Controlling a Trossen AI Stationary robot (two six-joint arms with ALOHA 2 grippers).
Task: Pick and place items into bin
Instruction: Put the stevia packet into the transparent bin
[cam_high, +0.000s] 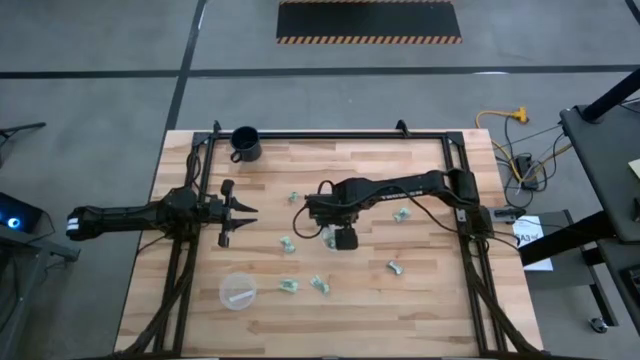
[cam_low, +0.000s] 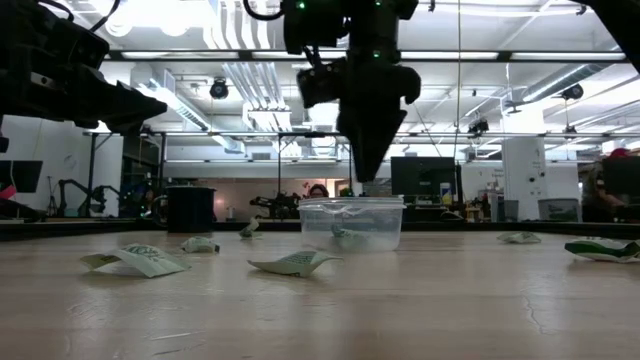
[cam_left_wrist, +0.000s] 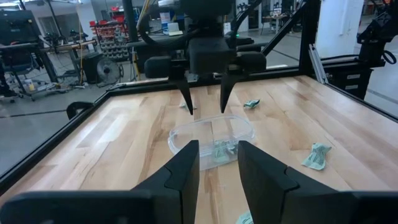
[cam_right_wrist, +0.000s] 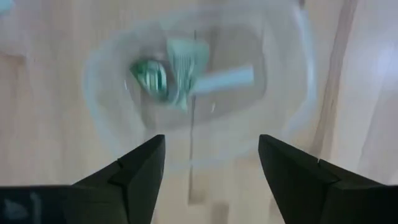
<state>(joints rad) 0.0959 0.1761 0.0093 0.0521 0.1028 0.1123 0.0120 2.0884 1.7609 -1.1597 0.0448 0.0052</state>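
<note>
The clear round cup (cam_high: 327, 236) stands on the table's middle and holds two pale-green pieces (cam_right_wrist: 149, 78) and a white piece (cam_right_wrist: 227, 79). My right gripper (cam_high: 338, 238) hangs right above the cup, fingers pointing down, open and empty; the right wrist view (cam_right_wrist: 211, 140) looks straight into the cup. Several more wrapped pieces lie flat on the wood, among them one (cam_high: 287, 243) left of the cup and one (cam_high: 395, 266) toward the right. My left gripper (cam_high: 248, 212) hovers left of the cup, open and empty, pointing at the cup (cam_left_wrist: 211, 137).
A black mug (cam_high: 245, 143) stands at the far left of the table. A flatter clear dish (cam_high: 237, 291) with a white strip sits near the front left. Loose pieces lie near the front (cam_high: 289, 286) and far side (cam_high: 293, 198). A black frame borders the table.
</note>
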